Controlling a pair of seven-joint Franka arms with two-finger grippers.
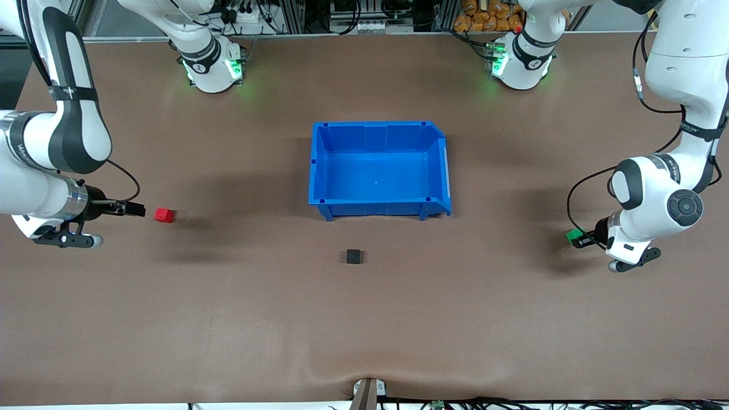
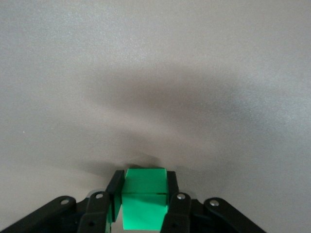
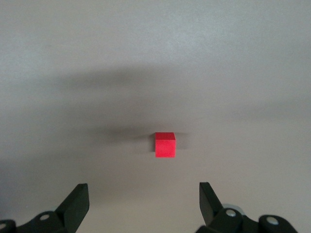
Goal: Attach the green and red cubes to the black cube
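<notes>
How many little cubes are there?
3. The green cube is clamped in the left gripper. The red cube lies by the open right gripper. The black cube sits nearer the camera than the blue bin.

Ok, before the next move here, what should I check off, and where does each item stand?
1. Left gripper shut on the green cube: ok, fingers on both sides of it.
2. Green cube lifted off the table: cannot tell.
3. Right gripper open for the red cube: ok.
4. Red cube between the right gripper's fingers: not ok, it lies ahead of them, untouched.
5. Black cube free to receive both: ok, it sits alone, nearer the front camera than the blue bin.
6. Any cube attached to the black cube: not ok, none yet.
</notes>
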